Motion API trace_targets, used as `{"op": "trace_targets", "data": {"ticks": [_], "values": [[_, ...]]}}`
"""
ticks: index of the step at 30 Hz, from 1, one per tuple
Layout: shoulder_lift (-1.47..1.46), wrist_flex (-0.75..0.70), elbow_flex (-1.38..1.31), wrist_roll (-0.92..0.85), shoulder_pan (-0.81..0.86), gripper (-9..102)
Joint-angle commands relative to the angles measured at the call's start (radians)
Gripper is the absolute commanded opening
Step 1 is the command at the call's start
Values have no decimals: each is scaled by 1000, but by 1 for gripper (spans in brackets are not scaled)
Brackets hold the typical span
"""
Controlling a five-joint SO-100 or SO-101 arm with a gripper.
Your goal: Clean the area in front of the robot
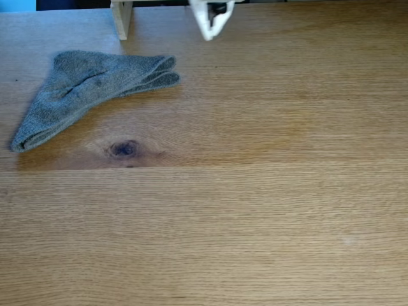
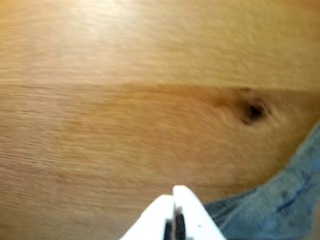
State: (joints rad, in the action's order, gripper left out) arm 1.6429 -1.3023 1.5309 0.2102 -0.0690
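1. Fixed view: robot arm cut off at top edge; only the white gripper (image 1: 209, 29) tip shows.
2. Wrist view, blurred: fingers (image 2: 192, 207) pressed together, holding nothing.
3. Grey terry cloth (image 1: 89, 86) lies upper left on the oak tabletop (image 1: 255, 210), above the dark knot (image 1: 124, 148).

Light-brown oak tabletop (image 1: 255, 210) with one dark knot (image 1: 124, 149); white robot (image 1: 210, 19) at its far edge.

The fixed view is evenly lit and quite sharp, and the cloth (image 1: 89, 89) throws a soft shadow on the table (image 1: 255, 210). The wrist view is blurred, with pale glare at its top left.
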Motion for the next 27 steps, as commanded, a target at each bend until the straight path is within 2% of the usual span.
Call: {"op": "trace_targets", "data": {"ticks": [1, 5, 15, 23, 27], "values": [[161, 117, 57, 21, -15, 0], [298, 242, 236, 23, 6, 0], [807, 397, 891, 2, 106, 0], [1247, 497, 1425, -103, 144, 0], [1424, 489, 1623, -146, 167, 0]]}}
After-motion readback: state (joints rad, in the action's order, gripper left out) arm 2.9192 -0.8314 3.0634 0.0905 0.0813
